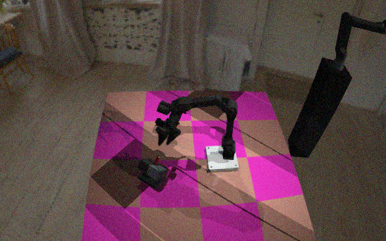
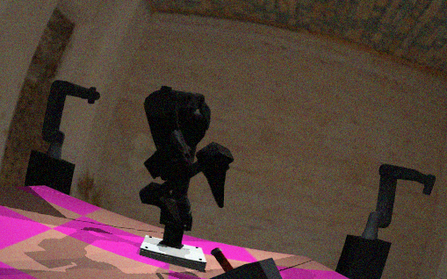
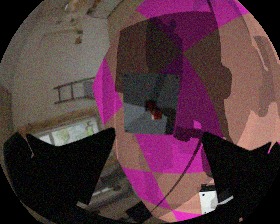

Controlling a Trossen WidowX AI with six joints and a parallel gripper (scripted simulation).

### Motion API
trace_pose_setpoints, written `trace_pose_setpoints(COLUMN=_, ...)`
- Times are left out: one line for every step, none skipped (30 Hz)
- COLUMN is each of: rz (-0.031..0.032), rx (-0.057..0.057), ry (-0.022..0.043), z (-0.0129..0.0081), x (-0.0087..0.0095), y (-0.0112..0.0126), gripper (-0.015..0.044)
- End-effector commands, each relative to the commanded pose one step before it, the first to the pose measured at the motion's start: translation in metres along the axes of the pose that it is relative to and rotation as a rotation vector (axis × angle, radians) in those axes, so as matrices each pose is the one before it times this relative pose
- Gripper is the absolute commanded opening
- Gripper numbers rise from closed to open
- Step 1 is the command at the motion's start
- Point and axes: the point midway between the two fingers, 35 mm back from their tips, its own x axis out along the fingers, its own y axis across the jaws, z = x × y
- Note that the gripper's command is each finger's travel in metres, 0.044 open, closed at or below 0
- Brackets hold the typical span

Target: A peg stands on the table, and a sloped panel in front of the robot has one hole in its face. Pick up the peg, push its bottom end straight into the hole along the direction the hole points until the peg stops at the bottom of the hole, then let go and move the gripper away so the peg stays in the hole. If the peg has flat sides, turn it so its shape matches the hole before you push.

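Observation:
A red peg [image 1: 157,161] [image 2: 222,260] [image 3: 156,114] stands in the hole of the grey sloped panel [image 1: 159,173] [image 2: 258,271] [image 3: 136,84], its upper part sticking out at a tilt. How deep its bottom end sits is hidden. My gripper [image 1: 164,143] [image 3: 161,135] is open and empty. In the top view it hangs above and behind the panel, clear of the peg. In the wrist view the peg and panel show ahead, between and beyond the wide-apart fingers, and nothing touches the peg.
My arm stands on a white base plate [image 1: 221,166] [image 2: 195,261] to the right of the panel in the top view. A black pedestal [image 1: 320,106] with another arm stands beyond the table's right edge. The exterior view shows two such pedestals [image 2: 50,173] [image 2: 364,259] in the background.

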Motion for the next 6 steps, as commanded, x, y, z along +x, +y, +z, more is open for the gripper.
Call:
trace_pose_setpoints(rz=0.00736, rx=-0.0065, ry=0.0002, z=0.00031, x=-0.00275, y=0.00222, gripper=0.044)
trace_pose_setpoints(rz=0.0, rx=0.0, ry=0.0, z=0.0, x=0.0, y=0.0, gripper=0.044)
trace_pose_setpoints(rz=0.0, rx=0.0, ry=0.0, z=0.0, x=0.0, y=0.0, gripper=0.044)
trace_pose_setpoints(rz=0.0, rx=0.0, ry=0.0, z=0.0, x=0.0, y=0.0, gripper=0.044)
trace_pose_setpoints(rz=0.0, rx=0.0, ry=0.0, z=0.0, x=0.0, y=0.0, gripper=0.044)
trace_pose_setpoints(rz=0.0, rx=0.0, ry=0.0, z=0.0, x=0.0, y=0.0, gripper=0.044)
